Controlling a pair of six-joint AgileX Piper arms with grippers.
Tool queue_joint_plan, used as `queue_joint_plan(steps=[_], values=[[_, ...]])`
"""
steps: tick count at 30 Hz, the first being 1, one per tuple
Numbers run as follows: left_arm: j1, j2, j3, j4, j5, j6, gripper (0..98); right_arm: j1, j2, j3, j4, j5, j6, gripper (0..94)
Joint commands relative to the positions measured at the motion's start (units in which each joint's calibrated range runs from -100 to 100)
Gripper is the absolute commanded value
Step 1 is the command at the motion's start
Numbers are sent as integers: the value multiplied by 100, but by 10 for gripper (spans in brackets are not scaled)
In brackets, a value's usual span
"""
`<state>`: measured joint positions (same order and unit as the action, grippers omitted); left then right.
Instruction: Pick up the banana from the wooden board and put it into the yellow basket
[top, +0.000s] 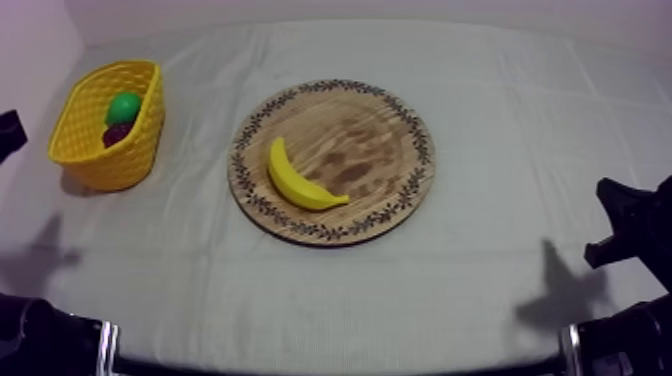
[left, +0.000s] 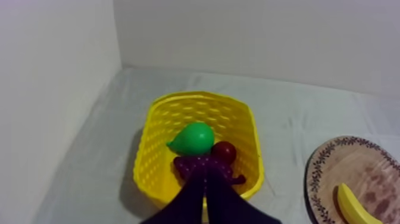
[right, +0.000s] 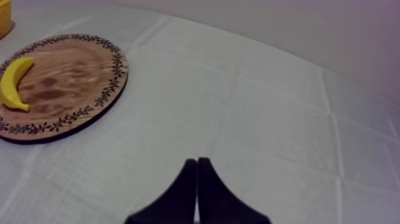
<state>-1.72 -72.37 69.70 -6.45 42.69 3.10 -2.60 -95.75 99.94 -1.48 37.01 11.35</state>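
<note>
The banana (top: 291, 183) lies slantwise on the wooden board (top: 385, 135), toward the yellow basket (top: 110, 165), probably nearer the left gripper (left: 205, 174); it and the right gripper (right: 197, 161) are pinched closed, empty.

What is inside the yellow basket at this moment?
The yellow woven basket holds a green pear, a small red fruit and a dark purple bunch of grapes. The basket floor beneath them is covered.

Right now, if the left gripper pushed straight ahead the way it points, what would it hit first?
Probably the yellow basket: the shut left gripper points at its near wall, with the bunch of grapes just inside. Depth is unclear, so it might clear the rim and meet the grapes first.
</note>
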Motion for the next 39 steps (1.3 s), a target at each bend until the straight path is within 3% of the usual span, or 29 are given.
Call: queue_joint_plan(steps=[1, 10, 15, 25, 39], values=[[-5, 433, -1028, 132, 419, -183, 0, 0, 0, -5, -1, 0, 1, 3], [0, 1500, -2916, 557, 1225, -794, 0, 0, 0, -5, -1, 0, 1, 3], [149, 1847, -3481, 643, 1577, -1032, 0, 0, 0, -5, -1, 0, 1, 3], [760, 2860, -4814, 439, 2433, -826, 0, 0, 0, -5, -1, 0, 1, 3], [1628, 4332, -6004, 6, 2664, -578, 0, 0, 0, -5, -1, 0, 1, 3]])
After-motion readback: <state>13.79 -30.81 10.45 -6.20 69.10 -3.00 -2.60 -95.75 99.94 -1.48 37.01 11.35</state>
